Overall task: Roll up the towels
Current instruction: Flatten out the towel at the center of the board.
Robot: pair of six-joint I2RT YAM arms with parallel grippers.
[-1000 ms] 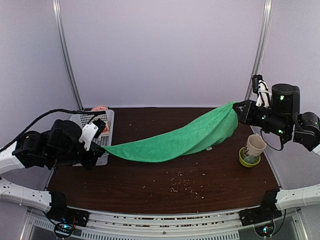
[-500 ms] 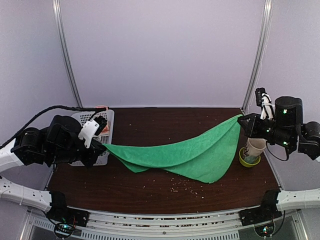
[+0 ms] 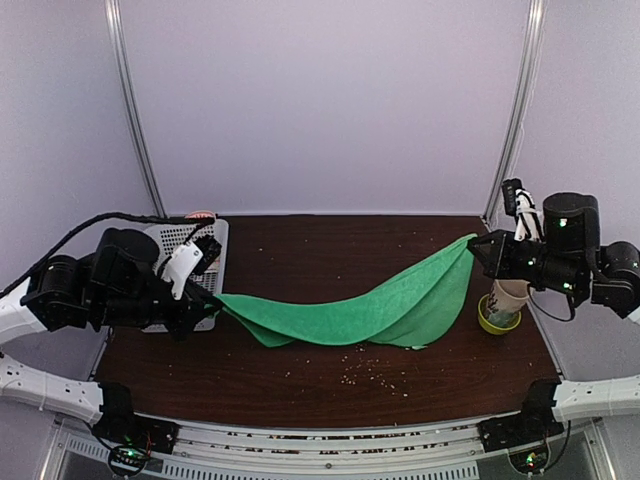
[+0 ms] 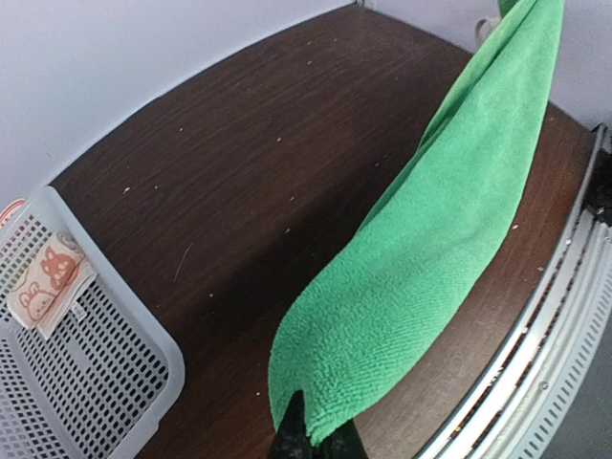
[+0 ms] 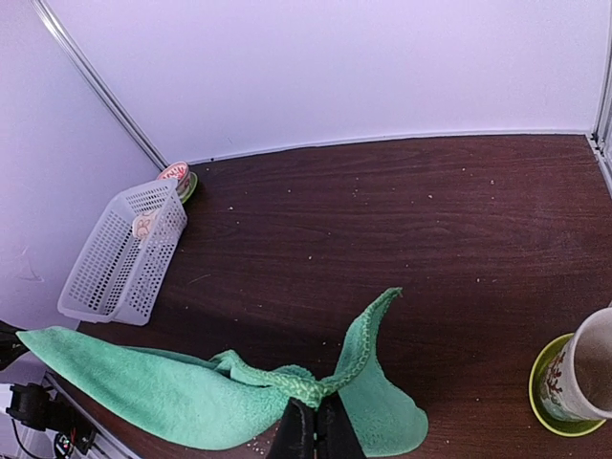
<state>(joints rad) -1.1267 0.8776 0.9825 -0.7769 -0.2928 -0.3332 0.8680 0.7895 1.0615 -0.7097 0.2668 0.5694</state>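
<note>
My left gripper (image 3: pixel 210 299) and right gripper (image 3: pixel 477 244) pinch opposite corners of the green towel (image 3: pixel 350 312), which sags unrolled between my fingers. The printed towel (image 4: pixel 45 285) lies in the basket (image 4: pixel 115 382) beside my left fingers. Nothing rolled yet.

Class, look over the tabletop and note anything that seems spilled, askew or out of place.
Pale crumbs lie scattered over the dark table, thickest near its front edge, in front of the green towel; they look like a spill.
</note>
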